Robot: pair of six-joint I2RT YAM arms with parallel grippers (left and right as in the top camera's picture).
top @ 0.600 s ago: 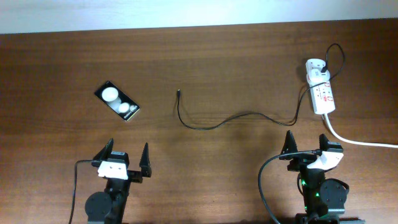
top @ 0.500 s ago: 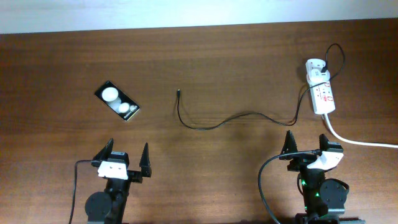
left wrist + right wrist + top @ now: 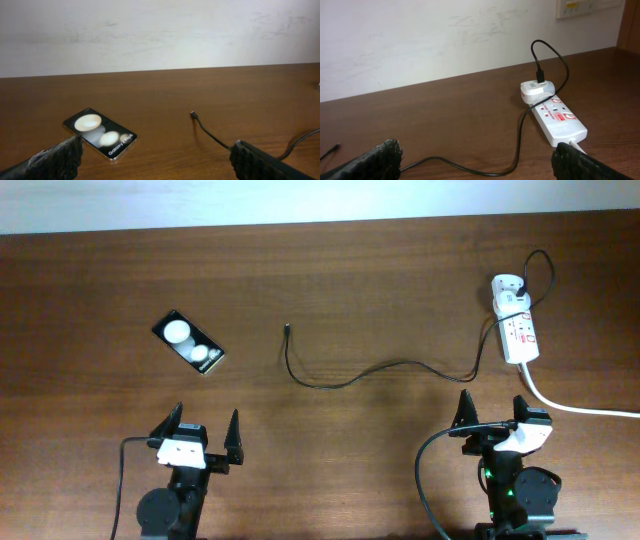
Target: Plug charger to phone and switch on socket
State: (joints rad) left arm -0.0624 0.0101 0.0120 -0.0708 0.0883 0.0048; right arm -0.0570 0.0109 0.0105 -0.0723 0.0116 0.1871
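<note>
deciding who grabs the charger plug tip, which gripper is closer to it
Left. The left gripper sits back from the plug tip, slightly left; the right gripper is much farther off right.

The phone (image 3: 189,343) lies flat on the table (image 3: 350,270), left of centre and set on a diagonal, its two white discs facing up. My left gripper (image 3: 207,412) sits at the near edge below it, well apart from it, fingers spread wide and holding nothing. The charger (image 3: 380,367) runs in a loose wave from the white adapter (image 3: 508,286), plugged in at the far end of the socket (image 3: 519,330), to its plug tip (image 3: 287,330) (free on the wood, right of the phone and apart from it). My right gripper (image 3: 491,397) sits below the socket, likewise spread and holding nothing, near the cable's right stretch. The socket's thick white cord (image 3: 570,406) runs off toward the right edge.
</note>
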